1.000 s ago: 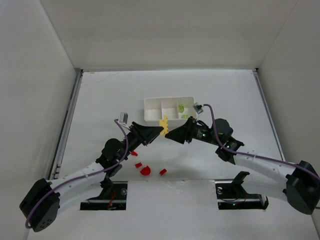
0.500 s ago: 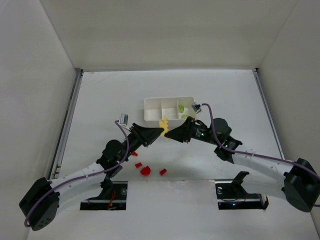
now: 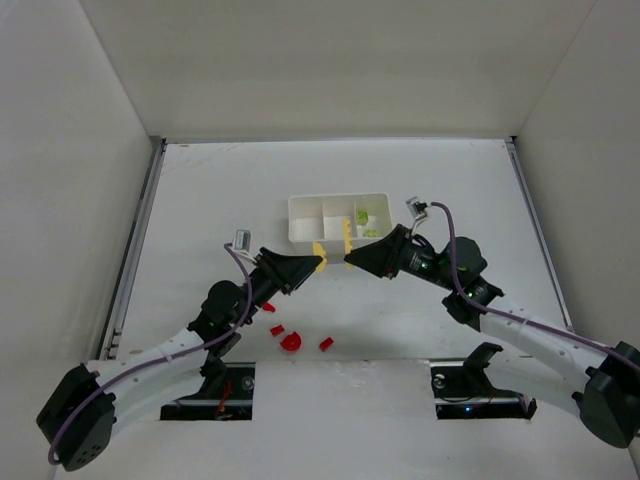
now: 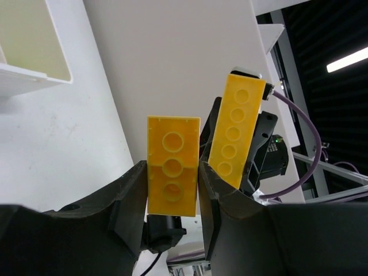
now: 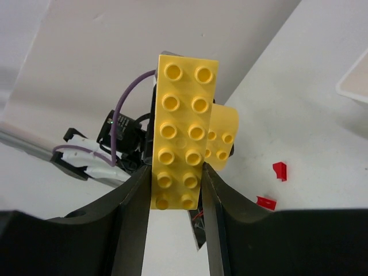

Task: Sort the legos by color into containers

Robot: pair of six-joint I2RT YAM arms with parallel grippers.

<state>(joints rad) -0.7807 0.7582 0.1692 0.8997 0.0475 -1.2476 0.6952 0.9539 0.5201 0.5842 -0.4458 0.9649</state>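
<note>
Two glossy yellow bricks, long studded brick [image 5: 178, 129] pinched in right pincer [image 5: 175, 187], short brick [image 4: 172, 172] pinched in left pincer [image 4: 171, 192]

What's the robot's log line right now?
left gripper: holds short yellow brick | right gripper: holds long yellow brick | red bits: on table

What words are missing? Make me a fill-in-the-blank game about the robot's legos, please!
1. The left gripper is shut on a brick coloured ____.
2. The right gripper is shut on a longer brick with ____ studs in each short row.
3. The green pieces lie in the white tray, in its ____ compartment.
4. The bits on the table, outside the tray, are ____.
Missing words: yellow; two; right; red.
</note>
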